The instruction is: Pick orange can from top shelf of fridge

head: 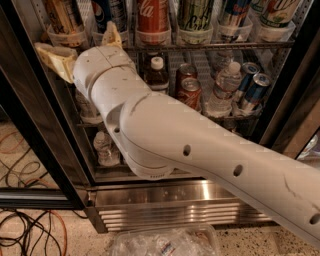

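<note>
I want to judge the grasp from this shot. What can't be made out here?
1. Orange can: camera view, upper part cut off by the frame's top edge, lid unseen.
2. Gripper, fingers open at the top shelf just below the can: its depth from the can cannot be told.
3. Lower-left bottles: camera view, partly hidden by the arm.
</note>
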